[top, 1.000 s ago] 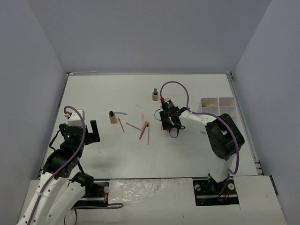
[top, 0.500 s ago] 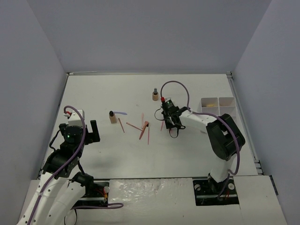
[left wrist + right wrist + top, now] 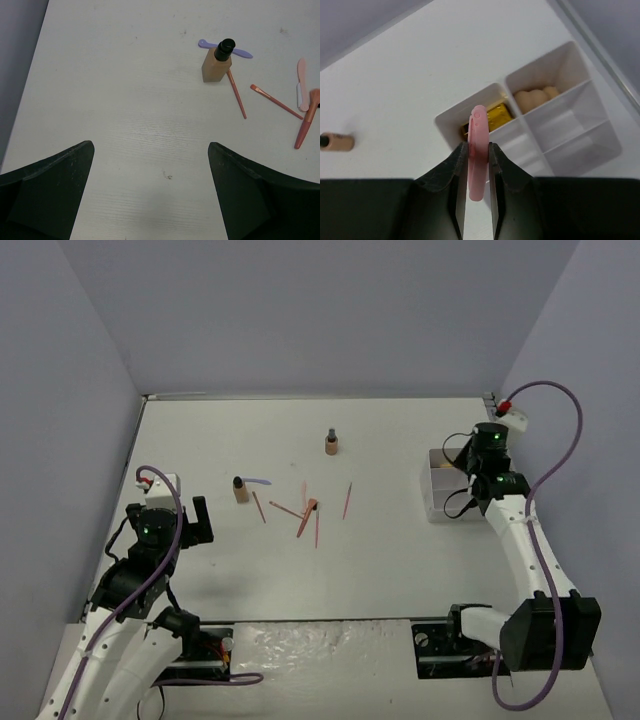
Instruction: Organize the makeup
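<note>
My right gripper (image 3: 478, 156) is shut on a pink stick (image 3: 478, 150) and holds it above the white compartment tray (image 3: 570, 150), which shows in the top view at the right (image 3: 437, 490). Gold lipstick tubes (image 3: 497, 116) and peach sponges (image 3: 536, 97) lie in the tray's compartments. My left gripper (image 3: 150, 165) is open and empty over bare table at the left (image 3: 197, 520). A tan bottle (image 3: 218, 64) stands ahead of it by a lilac stick (image 3: 242, 52). Thin pink and red sticks (image 3: 305, 510) lie scattered mid-table. A second tan bottle (image 3: 331, 443) stands farther back.
Grey walls close in the table on the left, back and right. A cable (image 3: 560, 460) loops over my right arm. The second bottle also shows at the left edge of the right wrist view (image 3: 337, 142).
</note>
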